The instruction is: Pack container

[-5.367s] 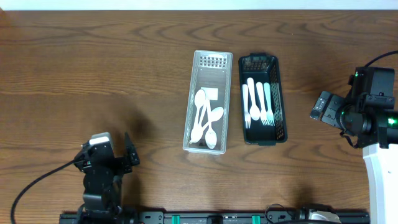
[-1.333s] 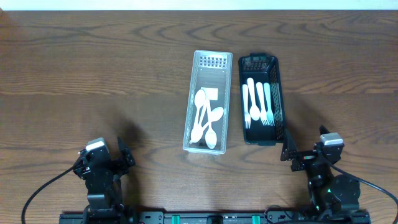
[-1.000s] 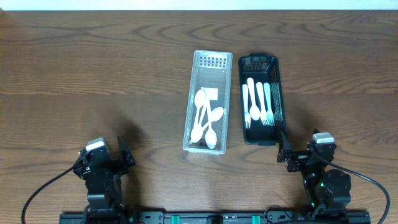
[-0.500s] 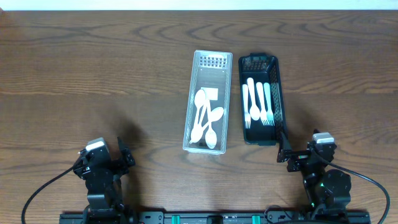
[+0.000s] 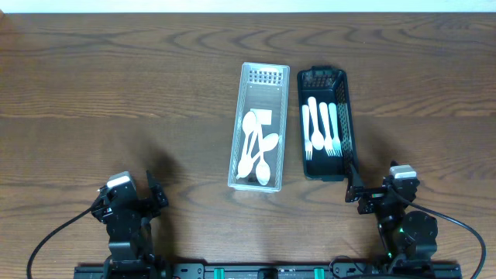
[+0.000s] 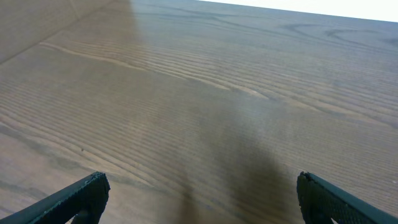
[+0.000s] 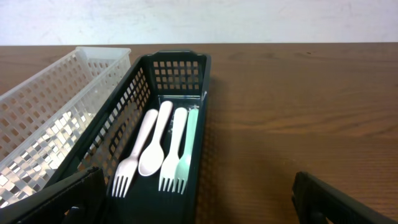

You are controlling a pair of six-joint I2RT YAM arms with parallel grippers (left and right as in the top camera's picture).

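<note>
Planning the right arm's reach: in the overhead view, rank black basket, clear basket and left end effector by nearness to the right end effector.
1. black basket, just ahead of the right end effector.
2. clear basket, beside it, further left.
3. left end effector, far left by the near edge.

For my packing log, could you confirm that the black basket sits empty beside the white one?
Not empty: the right wrist view shows the black basket holding three forks and a spoon. It does sit beside the white basket.
</note>
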